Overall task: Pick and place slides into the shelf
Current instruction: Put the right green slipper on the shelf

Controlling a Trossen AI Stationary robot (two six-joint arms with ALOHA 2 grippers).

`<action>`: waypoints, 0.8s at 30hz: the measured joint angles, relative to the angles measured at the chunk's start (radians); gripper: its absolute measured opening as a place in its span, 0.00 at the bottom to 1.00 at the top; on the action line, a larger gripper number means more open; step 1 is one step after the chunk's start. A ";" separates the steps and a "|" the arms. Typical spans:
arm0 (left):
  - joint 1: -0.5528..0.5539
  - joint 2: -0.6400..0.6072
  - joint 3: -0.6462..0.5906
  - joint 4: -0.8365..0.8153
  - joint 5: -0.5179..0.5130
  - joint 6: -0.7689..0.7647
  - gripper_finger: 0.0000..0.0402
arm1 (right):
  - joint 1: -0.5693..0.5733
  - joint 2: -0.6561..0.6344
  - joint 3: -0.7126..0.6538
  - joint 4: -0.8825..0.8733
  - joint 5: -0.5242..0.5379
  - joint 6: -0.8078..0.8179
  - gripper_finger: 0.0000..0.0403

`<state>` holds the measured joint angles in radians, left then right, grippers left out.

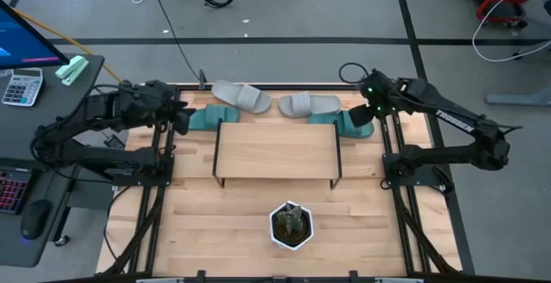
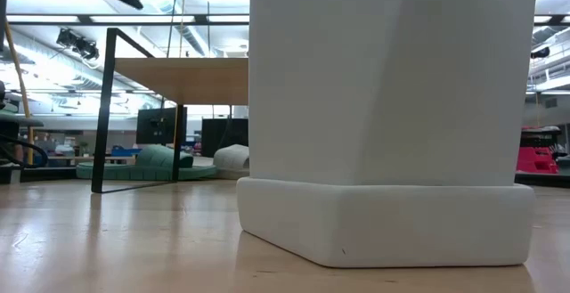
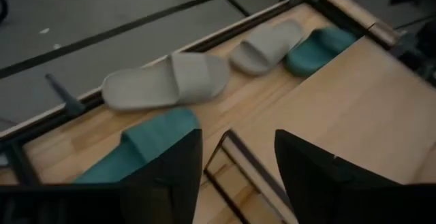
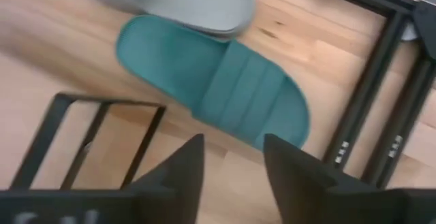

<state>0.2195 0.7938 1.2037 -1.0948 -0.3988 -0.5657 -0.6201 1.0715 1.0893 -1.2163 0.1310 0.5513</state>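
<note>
Four slides lined up along the table's far edge behind the shelf (image 1: 275,150), none placed on it, left gripper (image 1: 182,116) held spread above the left teal slide (image 1: 205,118), right gripper (image 1: 362,113) parted over the right teal slide (image 1: 355,124), nothing grasped, grey pair (image 1: 243,96) lying between

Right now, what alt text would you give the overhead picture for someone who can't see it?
Four slides lie in a row behind a low wooden shelf: two grey between two teal. The left hand and right hand each hover by a teal one. A white pot sits in front.
</note>
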 joint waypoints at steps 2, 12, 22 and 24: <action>0.009 0.005 0.000 -0.017 0.000 0.000 0.52 | -0.020 0.015 0.000 0.000 0.004 0.011 0.50; 0.053 0.005 0.000 -0.038 0.000 0.009 0.56 | -0.074 0.031 -0.168 0.045 -0.019 0.112 0.71; 0.053 0.005 0.000 -0.053 0.002 0.035 0.56 | -0.073 -0.069 -0.384 0.272 -0.087 0.286 0.69; 0.053 0.005 0.000 -0.057 0.003 0.035 0.57 | -0.073 -0.080 -0.393 0.288 -0.085 0.295 0.68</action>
<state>0.2722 0.7986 1.2037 -1.1520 -0.3959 -0.5303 -0.6930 0.9918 0.6963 -0.9288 0.0456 0.8462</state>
